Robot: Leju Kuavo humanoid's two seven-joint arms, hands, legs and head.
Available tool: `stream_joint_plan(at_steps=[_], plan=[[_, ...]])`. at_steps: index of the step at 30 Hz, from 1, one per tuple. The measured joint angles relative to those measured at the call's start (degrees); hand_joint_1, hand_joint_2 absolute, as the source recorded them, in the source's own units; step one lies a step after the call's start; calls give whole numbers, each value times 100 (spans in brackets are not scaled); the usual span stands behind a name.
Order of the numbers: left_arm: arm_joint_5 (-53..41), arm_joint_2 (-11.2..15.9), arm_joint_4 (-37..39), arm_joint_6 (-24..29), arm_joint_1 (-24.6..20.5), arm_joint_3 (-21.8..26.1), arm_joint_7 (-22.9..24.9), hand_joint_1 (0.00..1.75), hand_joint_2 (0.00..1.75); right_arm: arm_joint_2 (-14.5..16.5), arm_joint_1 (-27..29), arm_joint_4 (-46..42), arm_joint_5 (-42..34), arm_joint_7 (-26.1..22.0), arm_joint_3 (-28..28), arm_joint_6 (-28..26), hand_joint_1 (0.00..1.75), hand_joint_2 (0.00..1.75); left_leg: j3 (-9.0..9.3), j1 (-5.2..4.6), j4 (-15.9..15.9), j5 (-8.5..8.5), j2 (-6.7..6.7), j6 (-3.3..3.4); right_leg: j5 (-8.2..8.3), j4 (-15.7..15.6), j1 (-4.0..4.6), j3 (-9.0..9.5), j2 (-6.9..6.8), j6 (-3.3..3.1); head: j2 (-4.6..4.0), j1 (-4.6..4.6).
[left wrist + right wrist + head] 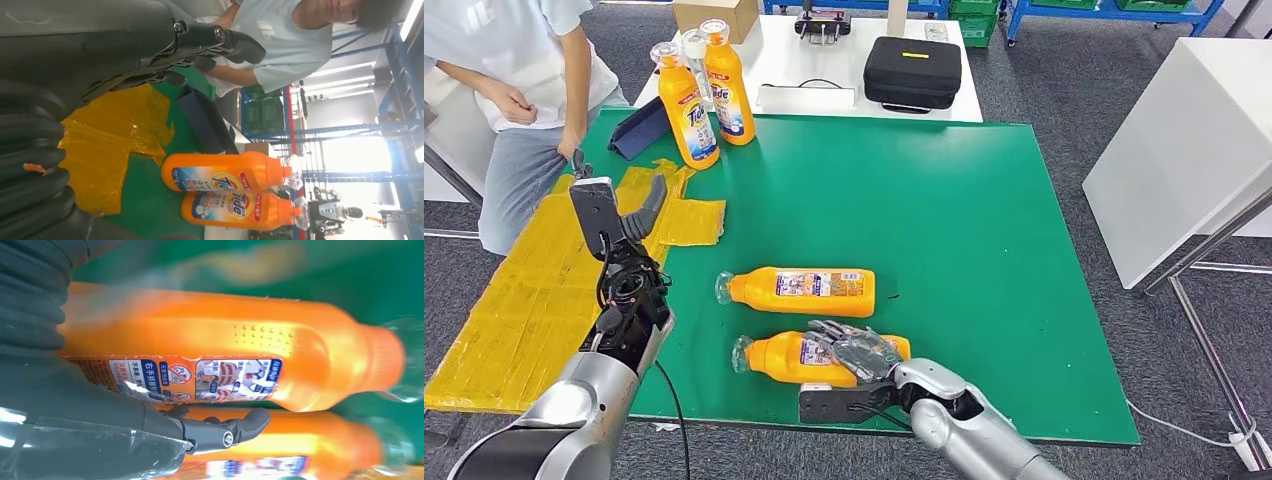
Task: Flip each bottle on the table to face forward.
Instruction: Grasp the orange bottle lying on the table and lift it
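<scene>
Right hand on lying bottle; upright bottles (Tide labels).

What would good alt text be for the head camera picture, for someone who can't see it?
The robot's right hand rests on the nearer of two orange bottles lying on their sides on a green table; the farther lying bottle is untouched. The left hand is raised, holding nothing, near yellow sheeting, two upright bottles stand at the far corner, and a person sits beside them.

Bright, even light — right wrist view blurred.
</scene>
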Motion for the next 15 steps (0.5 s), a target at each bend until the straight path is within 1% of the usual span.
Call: stream_joint_plan(at_steps=[4, 6, 10, 13, 14, 15], plan=[[43, 3, 33, 27, 0, 17, 0, 0, 175, -248, -188, 82, 25, -7, 134, 56, 0, 175, 24, -1, -1, -8, 0, 0, -3, -12, 0, 28, -1, 7, 0, -1], [70, 5, 45, 35, 0, 25, 0, 0, 175, -432, -279, 79, -15, 19, 185, 152, 0, 175, 32, -3, -1, -5, -3, 7, -3, -18, -1, 40, -4, 8, 0, -2], [129, 15, 81, 25, 0, 27, -2, 0, 175, -1063, -489, 5, -238, 157, 227, 404, 0, 175, 38, -6, -1, 3, -29, 20, 0, -31, -4, 59, -25, 10, 0, 2], [165, 39, 115, 8, -1, 28, -2, 0, 175, -1513, -466, -167, -391, 308, 205, 457, 0, 175, 40, -5, -1, 6, -30, 31, 11, -46, -4, 68, -26, 20, 0, 1], [177, 47, 124, 5, -1, 28, -2, 0, 175, -1640, -425, -245, -423, 352, 191, 457, 24, 175, 41, -5, -1, 8, -30, 38, 14, -50, -4, 72, -26, 22, 0, 1], [192, 55, 131, 3, -1, 28, -2, 0, 175, -1758, -376, -325, -441, 396, 174, 456, 61, 175, 43, -5, -1, 8, -30, 45, 17, -54, -3, 77, -26, 23, 0, 0]])
